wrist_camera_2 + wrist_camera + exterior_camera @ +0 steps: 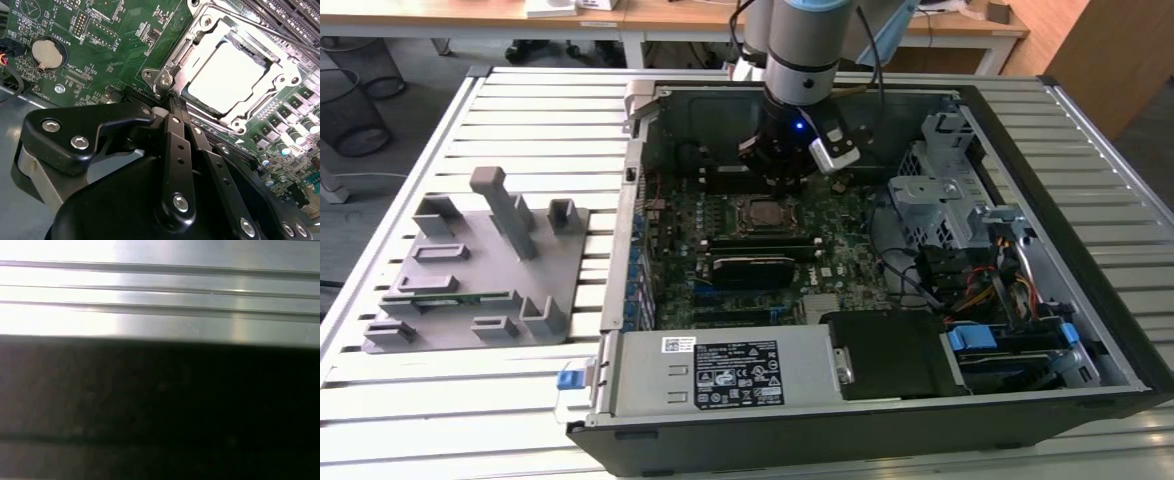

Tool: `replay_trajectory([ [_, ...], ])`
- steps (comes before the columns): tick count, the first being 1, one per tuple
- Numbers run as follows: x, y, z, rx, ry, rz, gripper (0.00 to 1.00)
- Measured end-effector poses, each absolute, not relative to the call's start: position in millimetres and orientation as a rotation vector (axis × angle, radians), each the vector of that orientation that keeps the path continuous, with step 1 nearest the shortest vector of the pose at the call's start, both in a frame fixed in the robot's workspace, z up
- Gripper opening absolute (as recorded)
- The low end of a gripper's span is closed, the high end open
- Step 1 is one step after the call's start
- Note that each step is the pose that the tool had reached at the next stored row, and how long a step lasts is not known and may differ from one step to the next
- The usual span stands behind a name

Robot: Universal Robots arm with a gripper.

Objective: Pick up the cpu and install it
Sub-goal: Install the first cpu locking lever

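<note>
Arm's gripper (781, 180) is inside the open computer case (1067, 290), hanging low over the motherboard (847, 225), just above and beside the socket (762, 213). In the second wrist view the fingers (176, 112) are pressed together into a narrow closed tip, nothing between them. The tip sits right at the near corner of the socket frame (165, 75), touching or almost touching; cannot tell which.

The cpu (230, 75) lies flat in the socket just beyond the fingertips, silver top facing up, metal frame around its edges. In the exterior view the cpu (762, 212) is a small pale square directly below the fingers.

Coin battery (44, 54) sits on the green board off to one side of the fingers, well apart from the socket. Row of small capacitors (292, 135) is on the far side of the socket from the battery.

On the slatted bench (520, 400), well apart from the fingers toward the exterior view's left, is a grey parts fixture (480, 270) with a green memory stick (447, 297) lying in it. The first wrist view has bright metal slats (160, 290) above a dark band.
</note>
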State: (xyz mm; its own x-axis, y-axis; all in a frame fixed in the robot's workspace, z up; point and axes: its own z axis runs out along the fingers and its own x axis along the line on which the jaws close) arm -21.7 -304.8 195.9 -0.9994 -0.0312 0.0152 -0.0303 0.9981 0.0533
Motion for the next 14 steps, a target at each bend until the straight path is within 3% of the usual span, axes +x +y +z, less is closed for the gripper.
replay_trajectory([
  [14,-21.8,-306.8,202.4,0.048,-3.123,-0.082,0.11],
])
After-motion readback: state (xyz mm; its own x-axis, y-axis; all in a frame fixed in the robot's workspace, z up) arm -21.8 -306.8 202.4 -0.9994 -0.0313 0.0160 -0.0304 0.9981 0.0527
